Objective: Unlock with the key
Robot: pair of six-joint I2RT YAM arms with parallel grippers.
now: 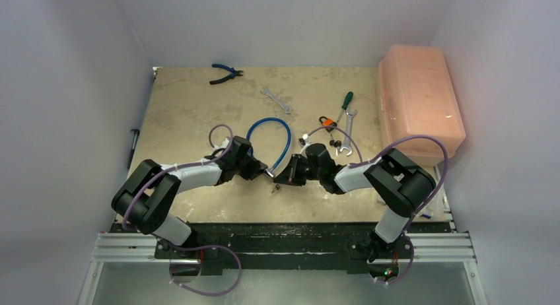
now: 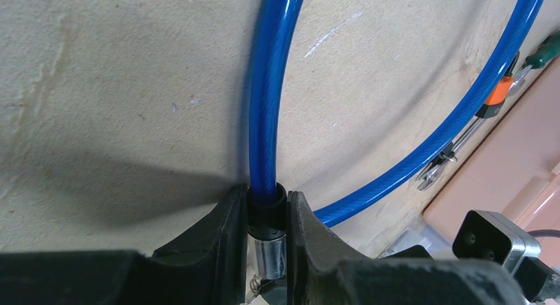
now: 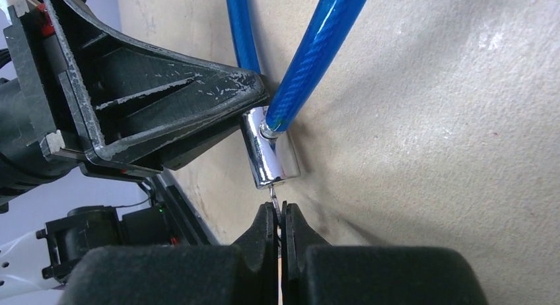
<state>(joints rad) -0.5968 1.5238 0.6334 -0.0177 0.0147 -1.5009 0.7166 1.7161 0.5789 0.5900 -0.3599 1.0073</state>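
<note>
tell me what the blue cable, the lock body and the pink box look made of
The blue cable: glossy translucent plastic sheath, twisted weave showing through, probably steel strands inside. The lock body: polished chromed metal, mirror-like reflections. The pink box: likely plastic, semi-translucent matte, moulded rounded edges.

A white-walled lab bench (image 1: 198,113) strewn with pliers (image 1: 226,72) and wrenches (image 1: 276,99).

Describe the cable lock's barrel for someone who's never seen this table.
On the beige table, look near the middle of the front edge. The blue plastic-coated cable ends there in a short chrome cylinder, clamped by the left end effector. Unlike the flat silver wrenches behind, it's a shiny round barrel.
</note>
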